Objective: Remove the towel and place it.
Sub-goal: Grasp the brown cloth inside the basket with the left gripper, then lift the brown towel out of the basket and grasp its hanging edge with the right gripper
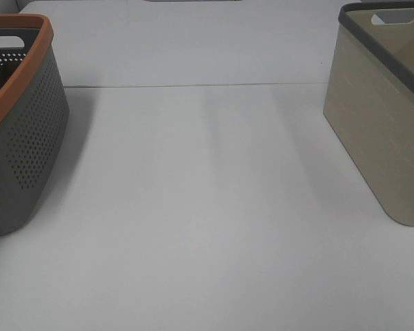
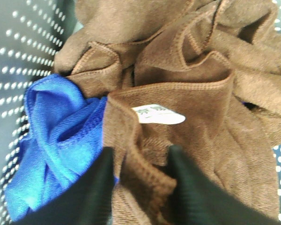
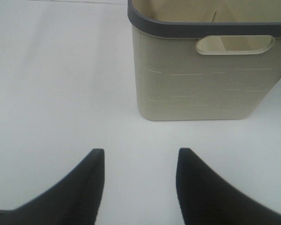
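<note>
**Step in hand:** grasp, judged from the layout. Lift-out and placing not yet done.

**Item 1, towel** [image 2: 187, 93]. Dark brown, soft, crumpled in folds, with a small white label [image 2: 158, 114] facing up. Lies inside the grey basket and is not to be seen in the high view.

**Item 2, left gripper** [image 2: 141, 151]. Down in the grey basket, jaws narrow, one on each side of a raised fold of the towel near the label. Fold fills the gap and seems pinched; firmness of the hold cannot be told.

**Item 3, right gripper** [image 3: 140, 151]. Jaws partly open, nothing between them. Hangs over bare table, facing the beige basket.

**Item 4, grey basket** [image 1: 34, 138]. Perforated wall, orange rim, at the left edge of the high view. Contents: the towel and, touching it, a bright blue cloth [image 2: 56, 140], partly tucked under the brown edge.

**Item 5, beige basket** [image 1: 379, 124]. Dark grey rim, cut-out handle, at the upper right of the high view. No contents visible; floor hidden.

**Item 6, table** [image 1: 207, 207]. White, with both baskets standing well apart on it.

**Next move, as judged:** a straight lift clear of the orange rim, then a carry toward the middle of the table or the beige basket; the task names no destination. Calls for a secure pinch on the brown fold alone.

**Risk:** blue cloth dragged up along with it, being so close to the left jaw.
</note>
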